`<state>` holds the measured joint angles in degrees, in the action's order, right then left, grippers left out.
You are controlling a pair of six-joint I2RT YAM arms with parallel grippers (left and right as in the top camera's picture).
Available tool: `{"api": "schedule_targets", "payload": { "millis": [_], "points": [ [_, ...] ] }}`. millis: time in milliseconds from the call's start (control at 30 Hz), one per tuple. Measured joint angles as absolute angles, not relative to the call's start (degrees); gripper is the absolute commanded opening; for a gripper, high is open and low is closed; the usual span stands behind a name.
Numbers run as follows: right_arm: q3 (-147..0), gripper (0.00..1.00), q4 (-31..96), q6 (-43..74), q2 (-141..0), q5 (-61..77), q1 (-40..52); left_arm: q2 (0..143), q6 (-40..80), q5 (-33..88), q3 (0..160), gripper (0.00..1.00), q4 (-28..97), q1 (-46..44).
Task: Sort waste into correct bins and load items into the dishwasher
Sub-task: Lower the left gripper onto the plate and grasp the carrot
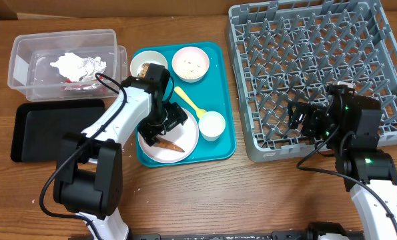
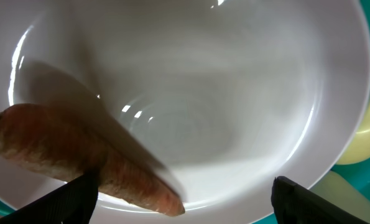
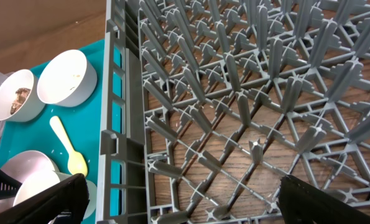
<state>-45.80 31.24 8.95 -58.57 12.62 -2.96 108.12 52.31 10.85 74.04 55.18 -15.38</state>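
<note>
Seen from above, a teal serving tray (image 1: 221, 87) sits at the centre of a wooden table (image 1: 205, 193). A large white plate (image 1: 188, 133) lies at the tray's near edge, with a whole carrot lying on the plate's near side.

The left gripper (image 2: 185, 202) hangs low over the plate, its two fingers spread wide and grasping nothing. In the wrist view the carrot lies partly between the fingers, its middle just beside the left fingertip (image 2: 73, 199). It cannot be told whether they touch.

At the tray's far edge stand two bowls: a white bowl (image 1: 134, 63) holding a brown lump (image 1: 145, 69), and another white bowl (image 1: 175, 63) with a few pale specks inside. A yellow spoon (image 1: 190, 101) lies between the bowls and a small white cup (image 1: 211, 125), which stands just beside the plate.

At the far left, a clear plastic tub (image 1: 25, 50) holds a crumpled white napkin (image 1: 78, 65) and a red wrapper (image 1: 70, 83). A shallow black tray (image 1: 45, 130) lies just in front of the tub.

At the right sits the grey dish rack (image 1: 318, 40), with upright pegs in a grid. The right gripper (image 3: 185, 202) hovers over the rack's near part, fingers spread apart, grasping nothing.
</note>
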Motion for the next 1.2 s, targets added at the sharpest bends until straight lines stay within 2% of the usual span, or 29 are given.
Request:
{"api": "schedule_targets", "payload": {
  "millis": [100,167,533,667,733,767,867,933,1033,1100,1200],
  "points": [
    [-45.80,1.00,31.59,8.93,-58.57,12.60,-2.96,108.12,48.23,10.04,74.02,0.90,55.61,-15.38],
    [-45.80,1.00,31.55,8.95,-58.57,12.62,-2.96,108.12,43.62,9.78,74.02,1.00,55.70,-15.38],
    [-45.80,1.00,31.53,8.95,-58.57,12.60,-2.96,108.12,18.79,9.69,75.13,1.00,50.81,-13.91],
    [-45.80,1.00,31.51,8.95,-58.57,12.60,-2.96,108.18,15.42,7.60,78.26,1.00,57.93,-12.23],
    [-45.80,1.00,31.51,8.97,-58.59,12.62,-2.96,108.29,17.54,5.65,80.66,0.97,62.06,-11.64],
    [-45.80,1.00,31.51,8.93,-58.59,12.60,-2.96,108.29,19.46,4.78,81.43,0.92,62.43,-11.57],
    [-45.80,1.00,31.24,8.95,-58.67,12.60,-2.96,108.27,23.22,3.88,80.62,0.85,58.54,-11.64],
    [-45.80,1.00,30.98,8.95,-58.67,12.60,-2.96,108.29,26.13,3.57,77.95,0.72,55.27,-11.81],
    [-45.80,1.00,30.83,8.95,-58.67,12.60,-2.96,108.38,29.76,3.46,72.82,0.69,52.34,-12.01],
    [-45.80,1.00,30.59,8.93,-58.67,12.60,-2.96,108.51,31.46,3.33,69.52,0.59,49.28,-12.01],
    [-45.80,1.00,29.65,8.95,-58.67,12.62,-2.96,107.98,32.82,2.70,67.61,0.39,44.45,-12.01]
  ]
}}
